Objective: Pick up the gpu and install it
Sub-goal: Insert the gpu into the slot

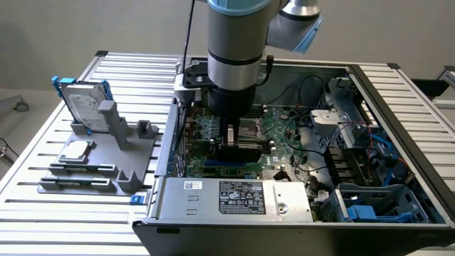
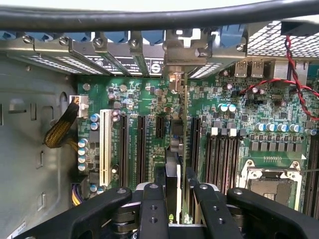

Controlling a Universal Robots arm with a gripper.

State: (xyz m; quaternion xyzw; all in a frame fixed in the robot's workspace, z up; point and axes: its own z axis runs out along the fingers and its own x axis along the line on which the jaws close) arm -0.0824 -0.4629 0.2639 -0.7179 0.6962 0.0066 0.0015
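Note:
The gpu [image 2: 173, 172] shows edge-on in the wrist view, standing upright between my gripper's [image 2: 178, 199] black fingers [image 2: 153, 204], which are shut on it. Its green board edge runs along the black expansion slots [image 2: 141, 144] of the motherboard [image 2: 234, 107]. Its silvery bracket end [image 2: 174, 79] reaches the rear slot openings of the case. Whether the card sits in a slot I cannot tell. In the exterior view the gripper [image 1: 233, 143] hangs low inside the open computer case [image 1: 398, 112], just over the motherboard [image 1: 284, 133].
A power supply box [image 1: 235, 197] fills the case's near end, and cables [image 1: 370, 144] and drive bays lie on the exterior view's right. Outside the case, a grey holder [image 1: 106, 160] carries a silver hard drive with blue rails [image 1: 84, 106] and a small processor chip [image 1: 76, 151]. An empty CPU socket [image 2: 274, 186] lies beside the memory slots.

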